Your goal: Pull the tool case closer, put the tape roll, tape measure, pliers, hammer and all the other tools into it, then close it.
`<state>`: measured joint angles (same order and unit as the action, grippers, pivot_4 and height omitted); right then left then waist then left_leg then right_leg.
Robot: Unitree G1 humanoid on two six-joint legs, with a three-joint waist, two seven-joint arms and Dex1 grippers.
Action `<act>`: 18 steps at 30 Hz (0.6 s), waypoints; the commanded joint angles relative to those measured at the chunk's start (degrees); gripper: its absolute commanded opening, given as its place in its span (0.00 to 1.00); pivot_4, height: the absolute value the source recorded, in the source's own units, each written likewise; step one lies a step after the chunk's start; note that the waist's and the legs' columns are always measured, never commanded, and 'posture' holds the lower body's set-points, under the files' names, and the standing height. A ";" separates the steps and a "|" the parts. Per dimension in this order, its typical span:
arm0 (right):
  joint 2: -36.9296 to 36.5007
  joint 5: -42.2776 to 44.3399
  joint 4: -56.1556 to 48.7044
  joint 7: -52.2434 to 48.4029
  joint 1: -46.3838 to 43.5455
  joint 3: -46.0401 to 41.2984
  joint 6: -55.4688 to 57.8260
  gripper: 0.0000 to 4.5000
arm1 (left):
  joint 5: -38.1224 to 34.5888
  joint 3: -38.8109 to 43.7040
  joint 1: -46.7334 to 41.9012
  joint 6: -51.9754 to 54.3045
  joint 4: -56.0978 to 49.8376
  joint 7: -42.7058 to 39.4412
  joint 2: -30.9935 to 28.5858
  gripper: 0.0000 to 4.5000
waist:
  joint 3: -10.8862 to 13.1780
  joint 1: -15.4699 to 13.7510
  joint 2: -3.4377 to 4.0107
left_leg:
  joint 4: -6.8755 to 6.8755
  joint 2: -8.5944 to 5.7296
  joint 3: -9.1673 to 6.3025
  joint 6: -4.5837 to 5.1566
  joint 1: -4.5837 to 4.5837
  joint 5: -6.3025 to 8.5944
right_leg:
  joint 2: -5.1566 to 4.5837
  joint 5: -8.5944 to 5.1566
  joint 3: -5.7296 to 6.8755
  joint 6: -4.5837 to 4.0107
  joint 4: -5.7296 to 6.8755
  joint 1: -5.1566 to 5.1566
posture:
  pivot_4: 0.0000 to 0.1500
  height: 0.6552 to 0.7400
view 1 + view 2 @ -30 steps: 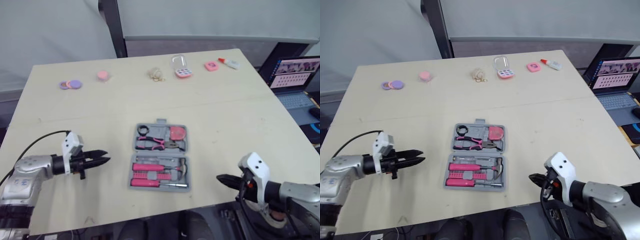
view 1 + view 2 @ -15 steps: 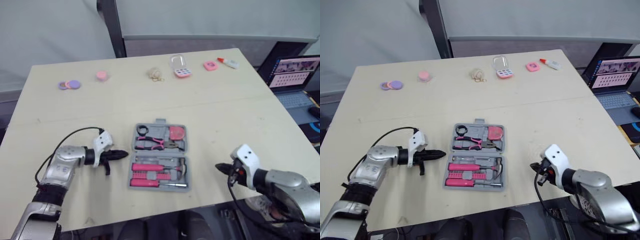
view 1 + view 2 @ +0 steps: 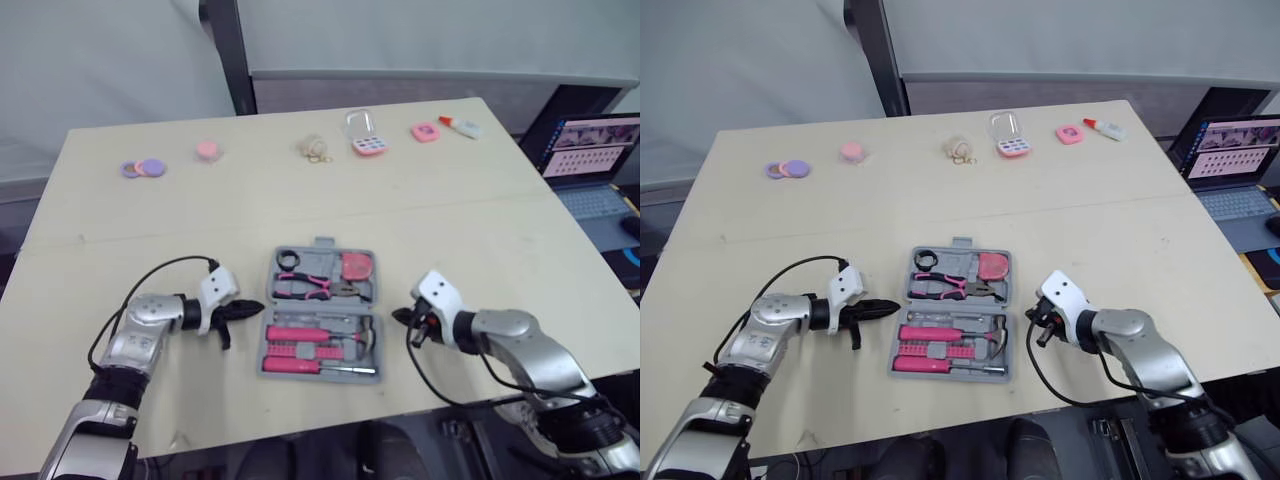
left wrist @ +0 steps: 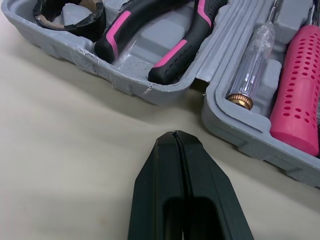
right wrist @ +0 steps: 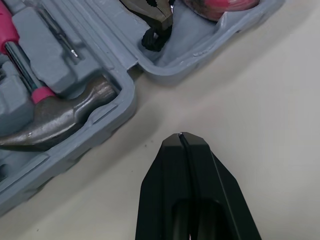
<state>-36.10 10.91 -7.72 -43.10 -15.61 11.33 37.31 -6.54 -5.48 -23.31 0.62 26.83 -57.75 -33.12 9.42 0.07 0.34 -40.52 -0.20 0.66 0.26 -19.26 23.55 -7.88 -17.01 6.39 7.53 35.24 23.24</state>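
The grey tool case (image 3: pixel 271 329) lies open and flat in the middle of the table. In its far half are the black tape roll (image 3: pixel 288 260), the pink-handled pliers (image 3: pixel 310 287) and the pink tape measure (image 3: pixel 356 266). The near half holds the hammer (image 5: pixel 55 117), a pink-handled screwdriver, a clear-handled screwdriver and a pink bit strip. My left gripper (image 3: pixel 254 307) is shut, low over the table, its tip just short of the case's left edge at the hinge line. On the opposite side my right gripper (image 3: pixel 399 317) is also shut, its tip close to the case's right edge. Neither touches the case wall (image 4: pixel 135 85).
Along the far edge of the table lie purple and pink discs (image 3: pixel 142 168), a pink round piece (image 3: pixel 208 149), a beige clump (image 3: pixel 315 149), a pink keypad box (image 3: pixel 365 140), a pink item (image 3: pixel 424 131) and a small bottle (image 3: pixel 458 125). A laptop (image 3: pixel 590 160) sits beyond the right edge.
Both grippers have closed in on the case from either side: the left moved right to its left edge, the right moved from the front right corner to its right edge. The case has not moved.
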 commanded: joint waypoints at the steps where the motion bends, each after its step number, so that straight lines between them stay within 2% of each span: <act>1: 0.80 -1.00 1.74 -1.09 -2.49 1.27 -1.66 0.00 | 0.56 -0.03 0.19 -0.61 0.14 0.90 0.85 0.00 | 0.00 -0.02 0.00 | -0.02 0.00 -0.01 0.00 0.00 0.00 | -0.01 0.00 0.01 0.00 0.04 0.00 | 1.00 1.00; 18: 4.91 -3.25 6.42 -2.97 -6.31 5.42 -3.66 0.00 | 1.42 -1.83 -0.50 0.31 -1.24 1.75 4.49 0.00 | -0.01 0.02 0.01 | -0.16 -0.04 -0.13 0.00 0.01 0.00 | -0.10 0.00 0.16 0.00 0.19 -0.07 | 1.00 1.00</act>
<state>-31.91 7.83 -0.97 -45.36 -21.62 16.07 34.58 -5.76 -5.71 -23.59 0.39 27.15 -55.85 -29.57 9.41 0.09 0.35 -40.71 -0.24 0.51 0.26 -19.25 23.55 -7.99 -17.01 6.57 7.53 35.43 23.15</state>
